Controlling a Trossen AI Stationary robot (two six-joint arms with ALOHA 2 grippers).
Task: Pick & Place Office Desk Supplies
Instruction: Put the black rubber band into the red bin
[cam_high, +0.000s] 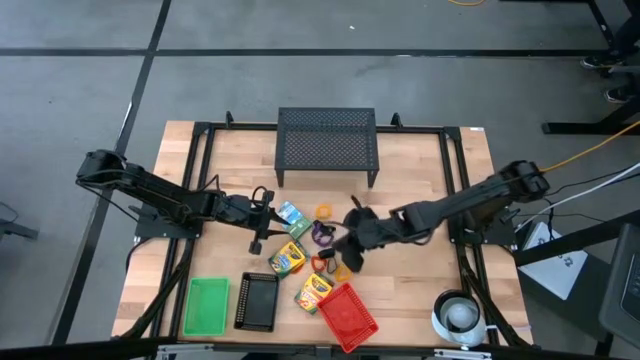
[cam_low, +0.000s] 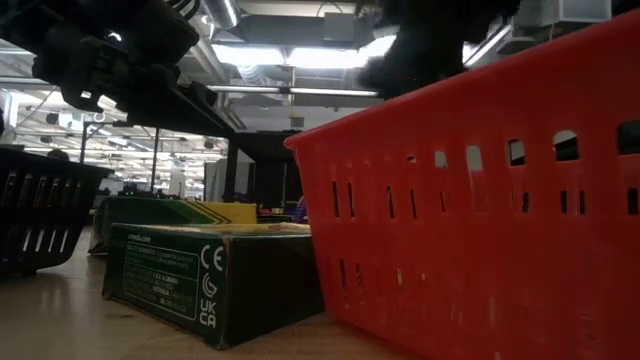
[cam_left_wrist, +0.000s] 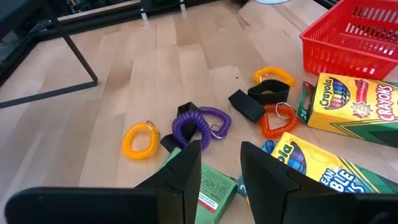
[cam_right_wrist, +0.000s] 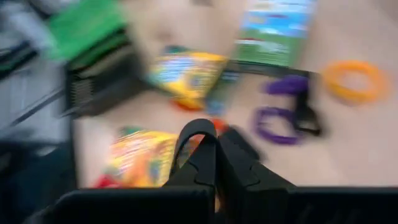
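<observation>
Desk supplies, mid-table lot: we find crayon boxes (cam_high: 288, 258) and coil rings (cam_left_wrist: 200, 123) clustered between both arms, near the red basket (cam_high: 350, 318).
Right gripper (cam_right_wrist: 216, 163) clenched, apparently empty; left gripper (cam_left_wrist: 221, 171) half-parted over the green box (cam_left_wrist: 211, 185), grasping nothing.
</observation>
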